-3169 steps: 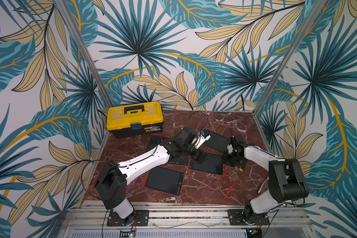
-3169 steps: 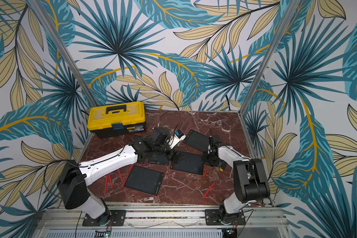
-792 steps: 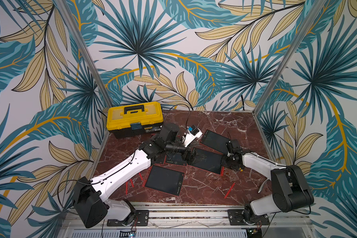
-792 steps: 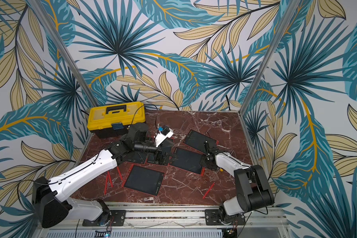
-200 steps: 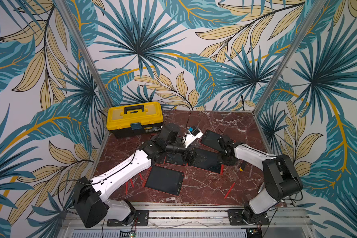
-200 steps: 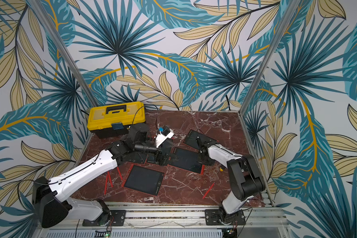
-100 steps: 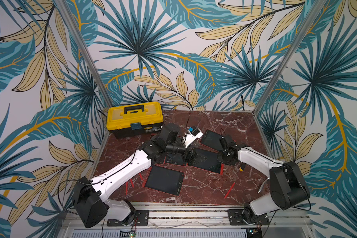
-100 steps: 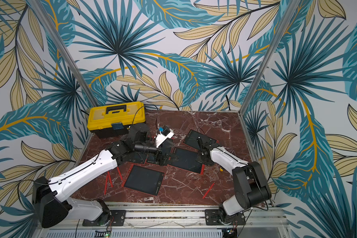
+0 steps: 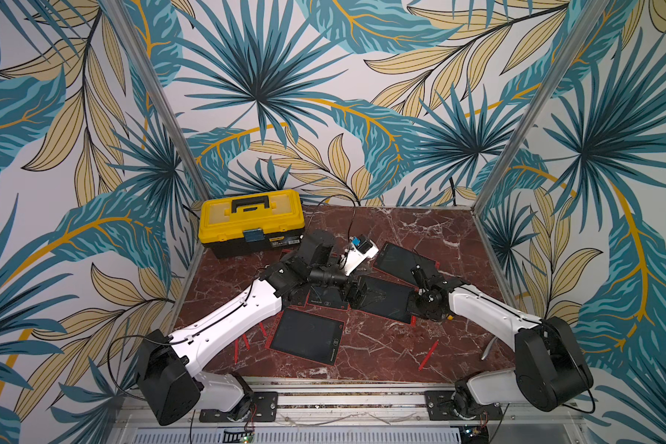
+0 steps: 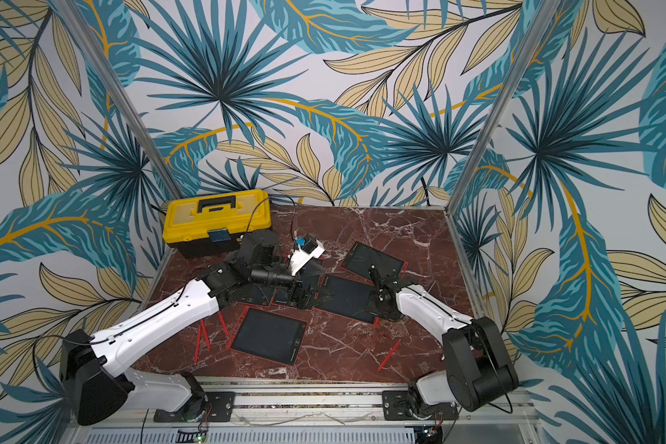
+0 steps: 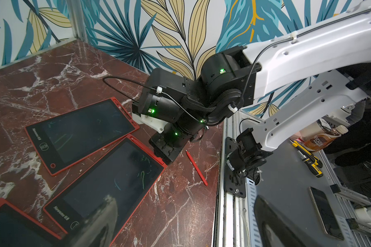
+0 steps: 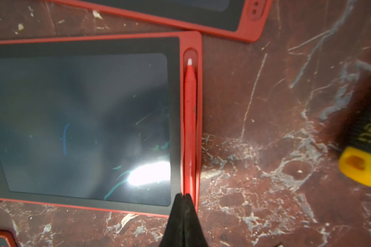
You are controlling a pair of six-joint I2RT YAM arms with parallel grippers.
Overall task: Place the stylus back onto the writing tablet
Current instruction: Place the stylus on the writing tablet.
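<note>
We judge the job nearly done: red stylus (image 12: pixel 190 119) lies in the writing tablet (image 12: pixel 73 46) groove, right gripper (image 12: pixel 183 197) closed empty at its tail, left gripper (image 9: pixel 356 293) wide open, holding nothing.

Tropical-leaf wallpaper in teal and tan covers the walls (image 9: pixel 323 96); two metal posts (image 9: pixel 158 96) rise at the back corners of a red-brown marble table (image 9: pixel 400 226).
</note>
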